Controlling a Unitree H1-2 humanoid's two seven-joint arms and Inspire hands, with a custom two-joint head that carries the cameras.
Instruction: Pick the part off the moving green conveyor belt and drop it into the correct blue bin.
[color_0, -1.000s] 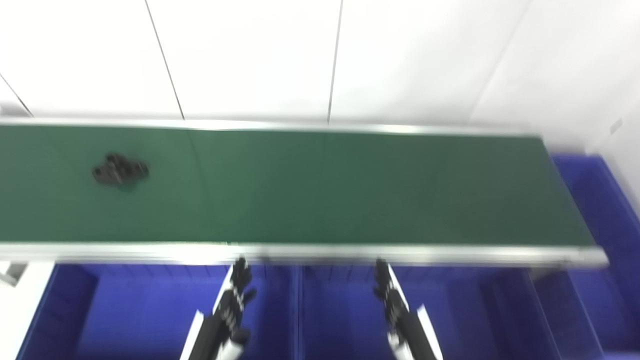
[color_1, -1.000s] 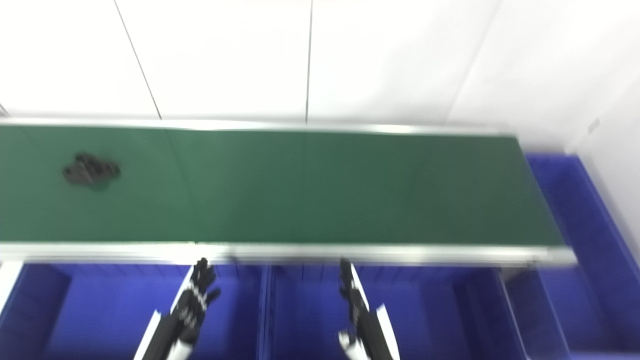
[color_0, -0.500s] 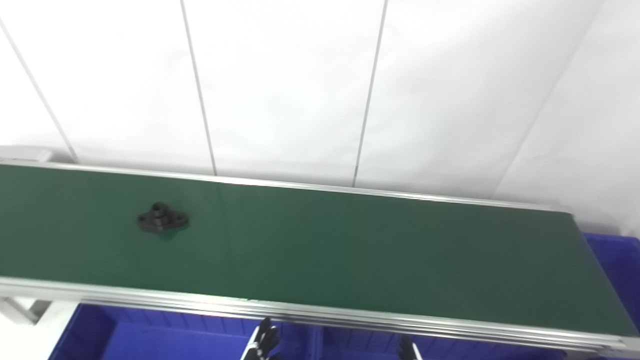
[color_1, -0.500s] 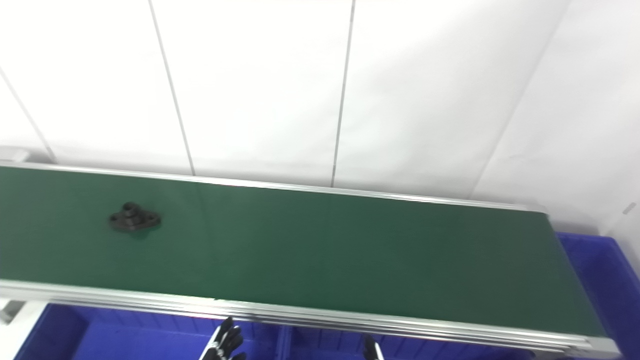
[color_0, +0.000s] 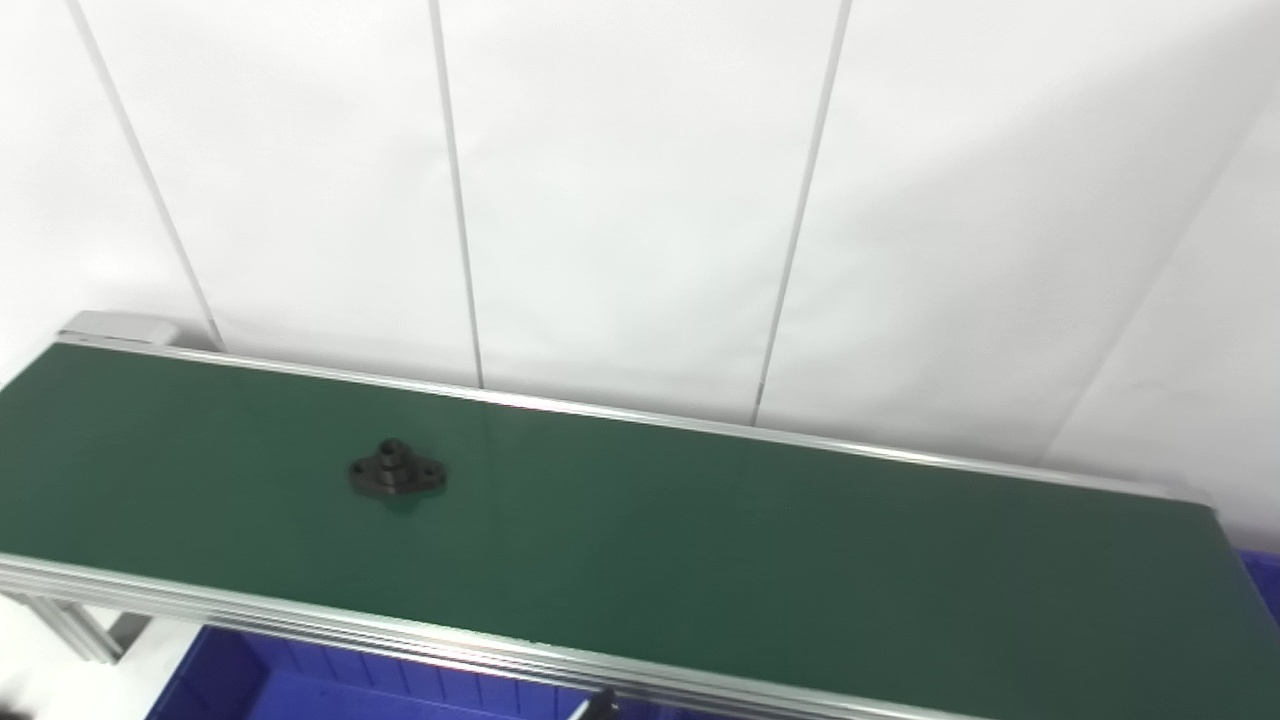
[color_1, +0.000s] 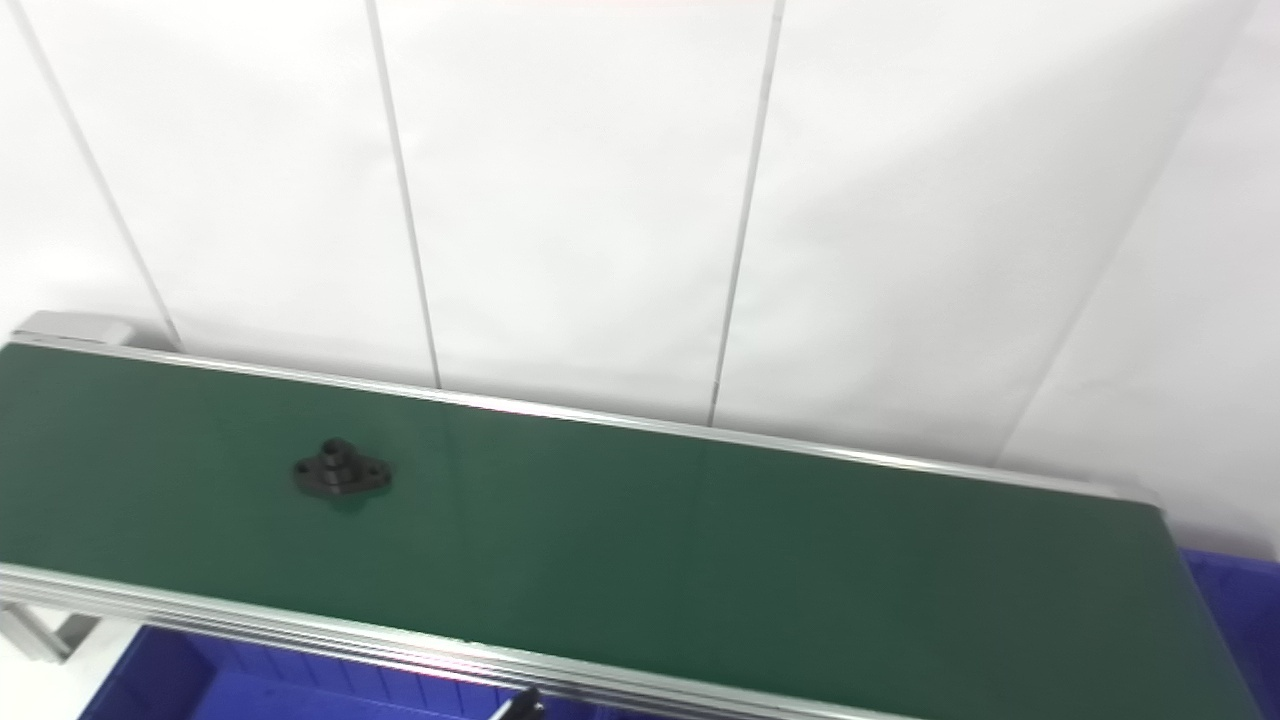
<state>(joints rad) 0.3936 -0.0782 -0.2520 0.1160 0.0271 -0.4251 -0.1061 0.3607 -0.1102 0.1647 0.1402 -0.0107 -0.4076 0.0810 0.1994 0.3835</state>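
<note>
Black, one part (color_0: 396, 473) lies on one green belt (color_0: 760, 570).

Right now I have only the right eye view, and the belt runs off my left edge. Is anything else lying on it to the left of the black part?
Observer: Nothing that I can see. The left eye view takes in the far left corner of the green belt, below the grey end cap. The stretch that shows between that corner and the black flanged part is bare.
Operator: What holds that end up?
Observer: A slotted aluminium leg stands under the near rail, to the left of the blue bin. Your view cuts part of the leg off.
</note>
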